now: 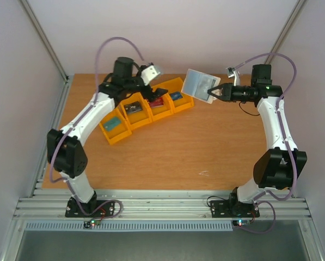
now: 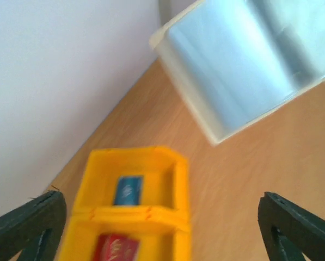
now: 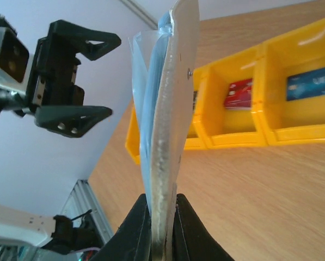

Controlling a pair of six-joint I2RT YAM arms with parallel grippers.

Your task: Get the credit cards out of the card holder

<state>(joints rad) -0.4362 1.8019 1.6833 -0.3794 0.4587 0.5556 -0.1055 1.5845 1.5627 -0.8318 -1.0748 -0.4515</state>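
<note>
The card holder (image 1: 197, 82), pale blue-grey with a cream edge, hangs in the air at the back of the table, gripped at one edge by my shut right gripper (image 1: 213, 93). The right wrist view shows it edge-on (image 3: 165, 125) between the shut fingers (image 3: 161, 228). The left wrist view shows its pale blue face (image 2: 249, 60). My left gripper (image 1: 154, 86) is open and empty above the yellow bins, left of the holder. A teal card (image 1: 113, 124), a dark card (image 1: 133, 107), a red card (image 1: 157, 101) and a blue card (image 1: 176, 96) each lie in a bin.
Four yellow bins (image 1: 130, 124) stand in a slanted row at the back left of the wooden table. Walls close the table at the back and sides. Bare wood lies in front of the bins and under the holder.
</note>
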